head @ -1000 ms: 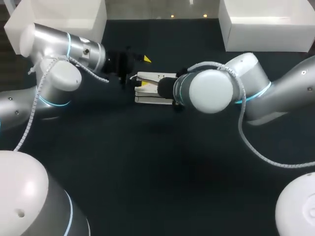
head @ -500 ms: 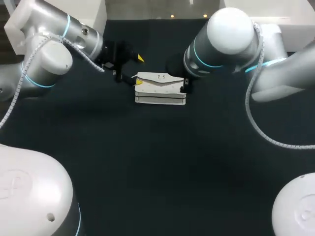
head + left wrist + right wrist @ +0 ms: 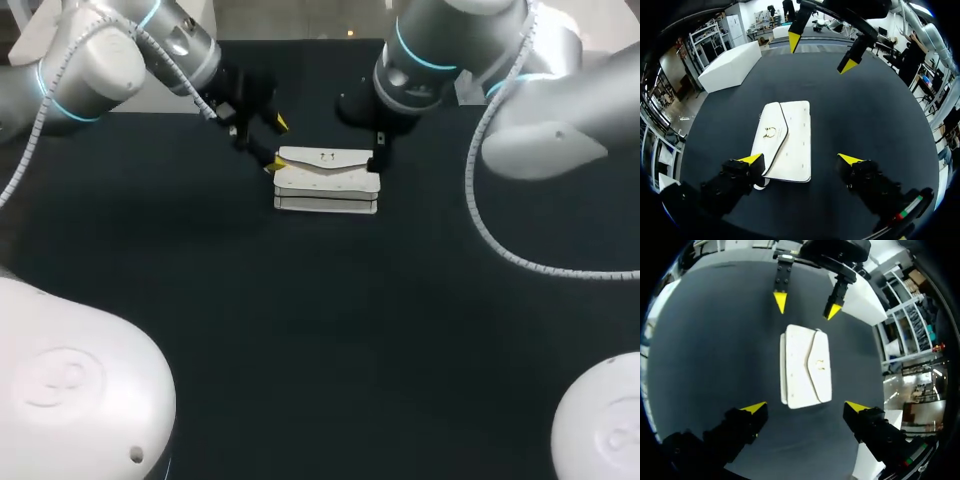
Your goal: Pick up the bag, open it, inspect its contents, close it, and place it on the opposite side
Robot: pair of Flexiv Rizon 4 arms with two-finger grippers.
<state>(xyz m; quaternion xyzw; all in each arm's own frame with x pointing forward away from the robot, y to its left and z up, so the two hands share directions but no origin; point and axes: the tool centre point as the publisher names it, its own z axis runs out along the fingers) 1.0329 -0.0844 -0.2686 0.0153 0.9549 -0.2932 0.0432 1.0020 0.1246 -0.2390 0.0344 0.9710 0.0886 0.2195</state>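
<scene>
The bag [image 3: 327, 180] lies flat on the table [image 3: 300, 330], flap up with its small clasp showing, and you have it bracketed end to end. Your left jaws stand wide apart at one short end, your right jaws equally wide at the other, and neither holds anything. From the right wrist the bag sits ahead of the jaws and fairly centred on the gap between them. From the left wrist it does not: it lies ahead but well over toward one finger, whose yellow tip is at or just over the bag's near corner, while the other finger has only bare table ahead (worth fixing before you commit). If you close the left jaws from here, I judge they will either shove the bag sideways or nip only a corner or the flap edge, and it could twist out on the lift. The bag is low and flat, so coming down for its edge risks scraping the fingertips on the table. The two arms are also near each other across the bag, so advancing both at once could bring them together.
</scene>
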